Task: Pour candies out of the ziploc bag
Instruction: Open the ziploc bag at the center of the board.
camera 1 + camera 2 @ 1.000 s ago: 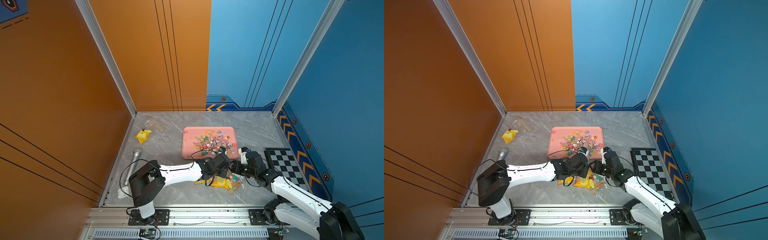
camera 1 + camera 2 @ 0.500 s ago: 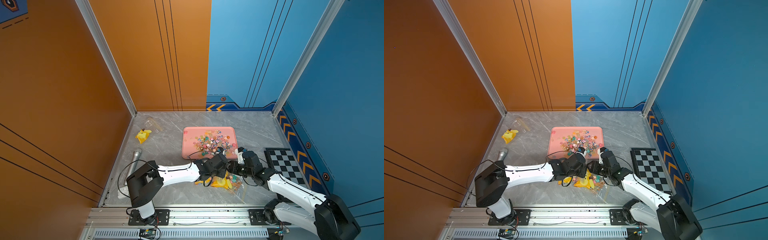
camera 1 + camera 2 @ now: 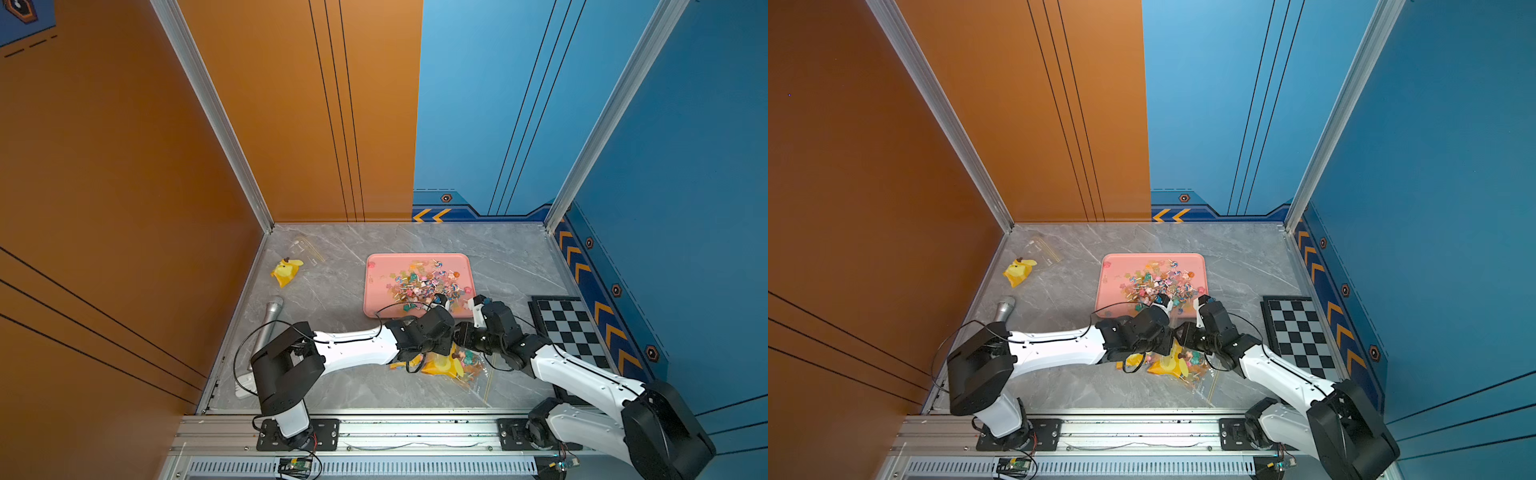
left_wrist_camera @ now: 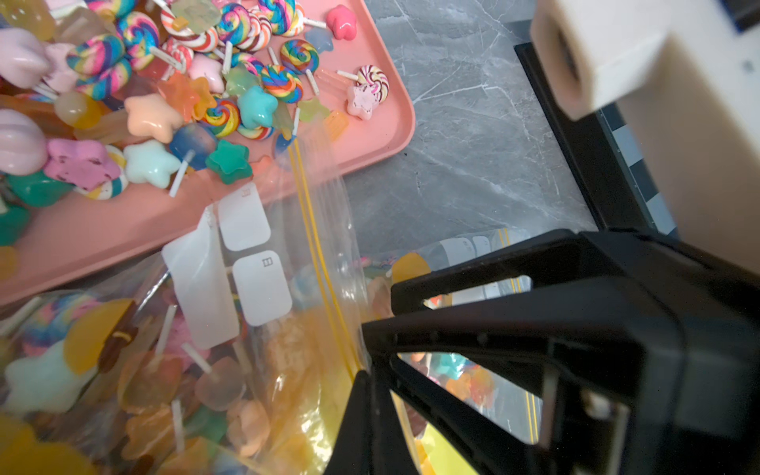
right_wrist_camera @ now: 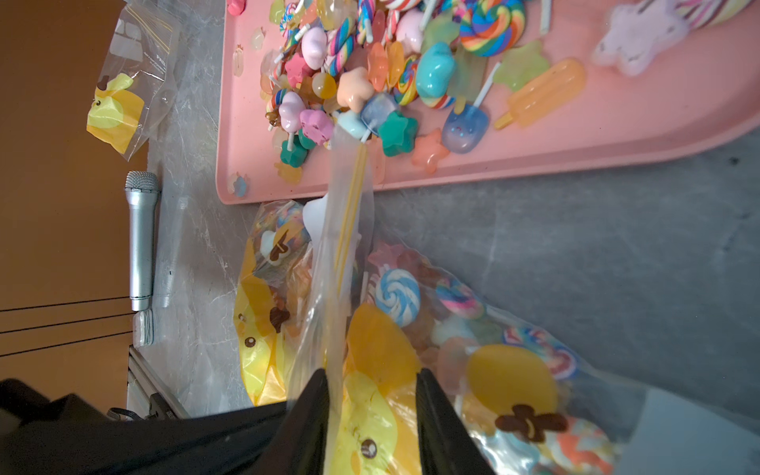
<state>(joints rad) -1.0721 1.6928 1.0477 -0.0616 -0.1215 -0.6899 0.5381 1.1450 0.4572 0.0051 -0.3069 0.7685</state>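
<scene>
Top views both show the pink tray (image 3: 374, 291) on the grey surface (image 3: 332, 257). A heap of loose candies (image 3: 424, 280) covers its middle and right side. Just in front of it the ziploc bag (image 3: 453, 365) lies on the surface under my two wrists, with yellow print and more coloured sweets showing through the film. A second bag (image 3: 286, 272) with yellow print lies well apart by the left wall, a microphone (image 3: 270, 316) lies nearer my base, and a checkerboard (image 3: 569, 328) sits off to the right. Left wrist view: my left tool (image 4: 362, 370) is clamped tight on the bag's yellow zip edge. From that pinch the film runs up to the tray, and its corner lies over the rim against the nearest sweets. Lollipops and stars are piled on the tray, and others sit inside the bag below its white label patches. Right wrist view: my right tool (image 5: 372, 372) has its jaws apart. The raised zip edge stands between them along one finger (image 5: 312, 411), clear of the other, so it grips nothing. Beyond, that edge reaches over the tray's rim into the heap, and the bag beneath holds swirled lollipops and stars.
</scene>
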